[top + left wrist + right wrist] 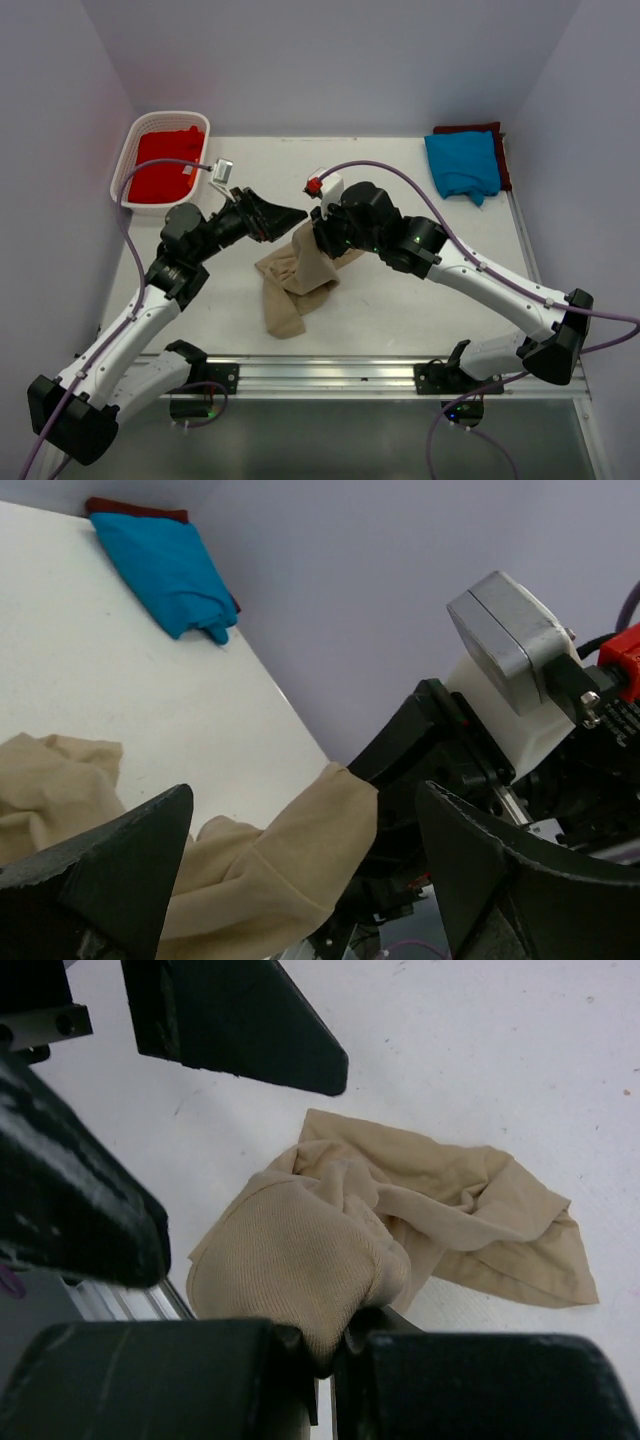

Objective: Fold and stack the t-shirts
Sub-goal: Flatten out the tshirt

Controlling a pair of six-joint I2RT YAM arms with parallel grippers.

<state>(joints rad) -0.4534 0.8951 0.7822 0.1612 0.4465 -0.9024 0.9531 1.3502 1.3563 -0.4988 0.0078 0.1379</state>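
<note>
Top external alone shows the red cloth t-shirt (160, 170) in a white lattice basket (170, 118), making four shirts; right gripper (325, 1352) pinches the tan cloth shirt (290, 290), left gripper (305, 788) gapes empty.

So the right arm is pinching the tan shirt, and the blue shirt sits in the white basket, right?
Not quite. The right gripper does pinch the tan shirt, but the white basket holds the red shirt. The blue shirt lies at the far right corner of the table, as the top view shows.
</note>
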